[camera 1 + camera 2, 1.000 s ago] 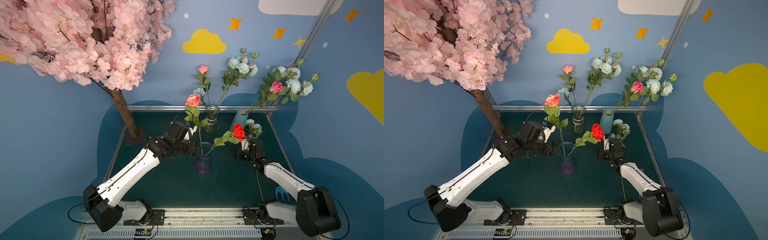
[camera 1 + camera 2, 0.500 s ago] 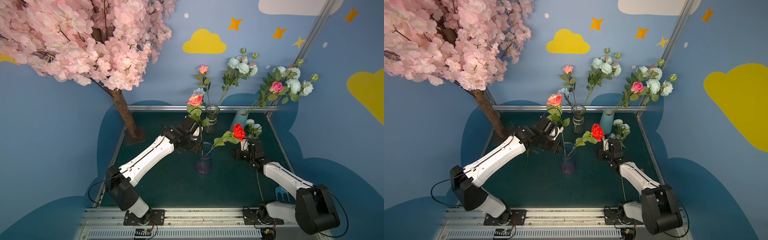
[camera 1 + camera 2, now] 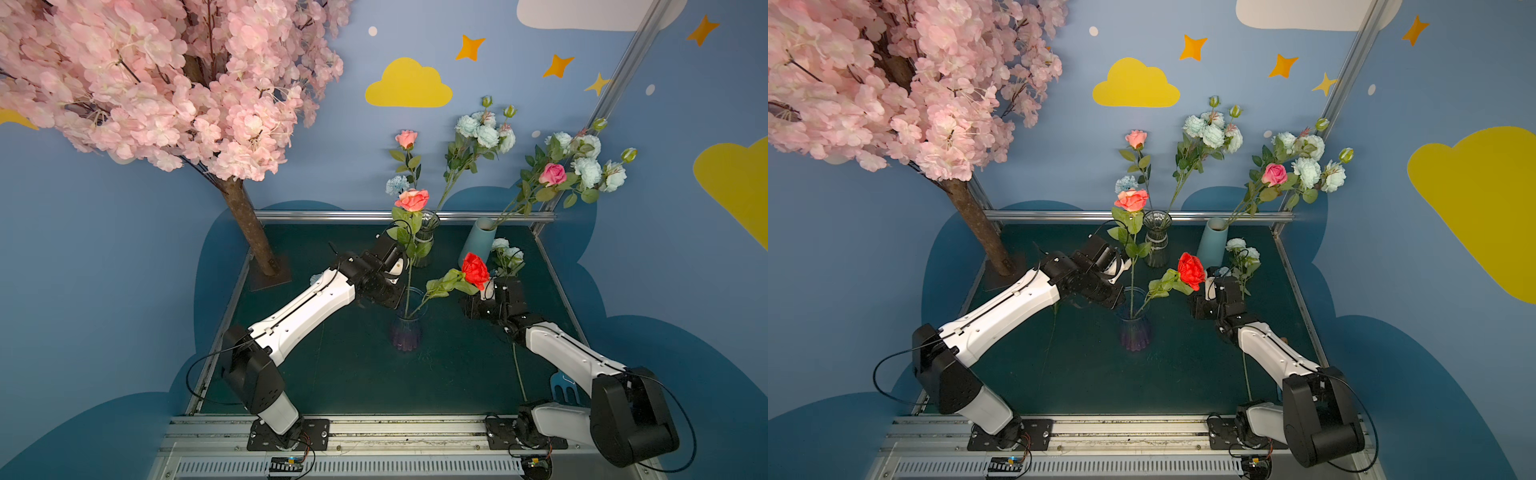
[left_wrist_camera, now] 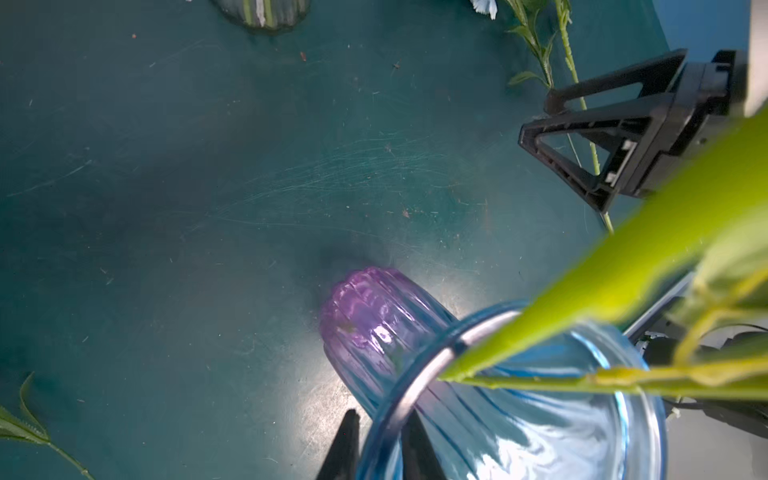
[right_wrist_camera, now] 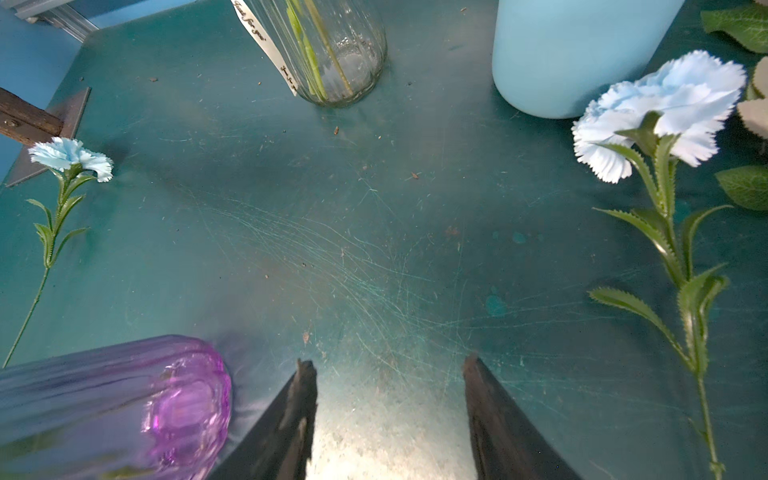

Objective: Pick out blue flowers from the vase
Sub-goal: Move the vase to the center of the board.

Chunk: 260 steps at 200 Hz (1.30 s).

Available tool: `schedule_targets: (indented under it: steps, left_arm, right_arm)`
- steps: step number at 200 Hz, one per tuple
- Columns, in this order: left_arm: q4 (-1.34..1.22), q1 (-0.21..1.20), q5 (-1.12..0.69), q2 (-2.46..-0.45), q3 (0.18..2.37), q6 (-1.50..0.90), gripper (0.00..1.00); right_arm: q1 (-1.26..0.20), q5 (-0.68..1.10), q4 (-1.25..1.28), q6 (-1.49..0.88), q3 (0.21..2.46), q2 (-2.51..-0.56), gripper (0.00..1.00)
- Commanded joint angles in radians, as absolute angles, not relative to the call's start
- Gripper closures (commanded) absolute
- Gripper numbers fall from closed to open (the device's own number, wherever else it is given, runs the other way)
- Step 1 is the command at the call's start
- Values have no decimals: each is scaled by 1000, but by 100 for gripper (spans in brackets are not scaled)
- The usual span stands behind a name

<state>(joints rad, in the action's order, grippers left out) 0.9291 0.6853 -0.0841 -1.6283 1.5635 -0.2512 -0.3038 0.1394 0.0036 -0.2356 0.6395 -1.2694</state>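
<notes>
The vase, ribbed glass fading from blue to purple, stands mid-table and holds a coral rose and a red rose. My left gripper is shut on the vase's rim, one finger inside and one outside. Two blue flowers lie on the table. One is left of the vase and another is beside my right arm. My right gripper hangs open over bare table right of the vase.
The pink blossom tree's trunk rises at the back left. A clear glass vase and a pale blue vase with more blooms stand by the back rail. A small blue tool lies front right.
My left arm has reached in towards the vase and its jaws have closed on the rim. The right arm has barely moved.
</notes>
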Motion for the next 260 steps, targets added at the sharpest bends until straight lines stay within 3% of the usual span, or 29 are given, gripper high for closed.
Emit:
schedule_targets:
  steps: [1,25,89,173,260]
  left_arm:
    - [950,674,-67,-1646,1583,-234,87]
    - [938,660,-67,-1646,1583,-236,97]
    - [896,537,-76,-1621,1593,-217,97]
    - [784,261,-115,-1650,1672,-196,97]
    - [696,49,-204,-1877,1871,-236,97]
  right_arm:
    - [-310,132,0,-234,667,-1275,43]
    - [-311,131,0,-234,667,-1275,43]
    - [-311,126,-2,-236,667,-1273,43]
    - [-311,126,-3,-235,667,-1279,43]
    - [-312,126,-10,-236,680,-1296,43]
